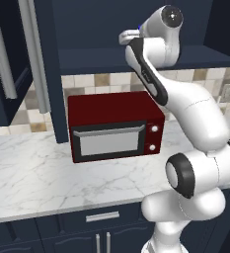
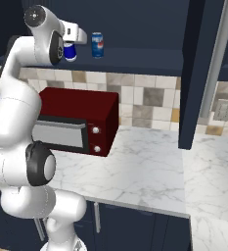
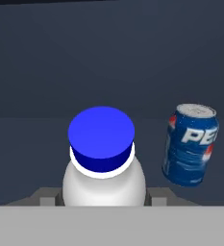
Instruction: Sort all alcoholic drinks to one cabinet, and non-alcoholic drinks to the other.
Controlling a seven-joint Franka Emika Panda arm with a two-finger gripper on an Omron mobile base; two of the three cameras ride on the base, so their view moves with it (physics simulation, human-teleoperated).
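Up inside the open navy cabinet [image 2: 135,59], the gripper [image 3: 103,198] is pinching the white bottle [image 3: 104,185] with the blue cap, its two fingers [image 3: 48,201] pressing against the bottle's sides high on the body. The bottle is standing upright on the cabinet's dark shelf, with the blue can [image 2: 97,44] standing upright just beside it, the two apart. Below the shelf, a red microwave [image 2: 79,125] is sitting on the marble counter [image 2: 149,171] against the tiled wall.
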